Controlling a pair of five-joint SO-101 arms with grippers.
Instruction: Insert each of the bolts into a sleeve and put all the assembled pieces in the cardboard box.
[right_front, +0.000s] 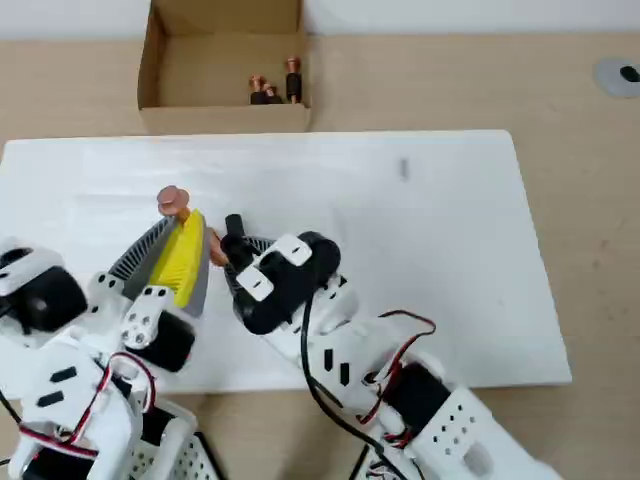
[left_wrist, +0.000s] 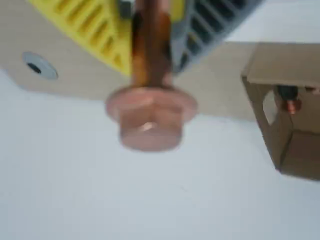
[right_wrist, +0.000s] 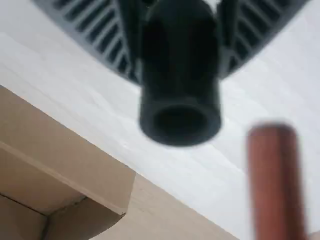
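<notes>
Left gripper (right_front: 183, 222), lower left of the high view: pinching a copper bolt (right_front: 173, 201), head toward the frame's top. Right gripper (right_front: 238, 240), just right of it: clamped on a black sleeve (right_front: 234, 226) beside the bolt, over the white board (right_front: 430, 250). Cardboard box (right_front: 150, 70), top of frame: assembled pieces (right_front: 273, 88) in its right corner.

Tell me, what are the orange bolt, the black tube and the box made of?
The bolt looks like copper-coloured metal, smooth with a faint sheen. The sleeve looks like matte black plastic, maybe rubber; no shine. The cardboard box is dull brown folded card.
</notes>
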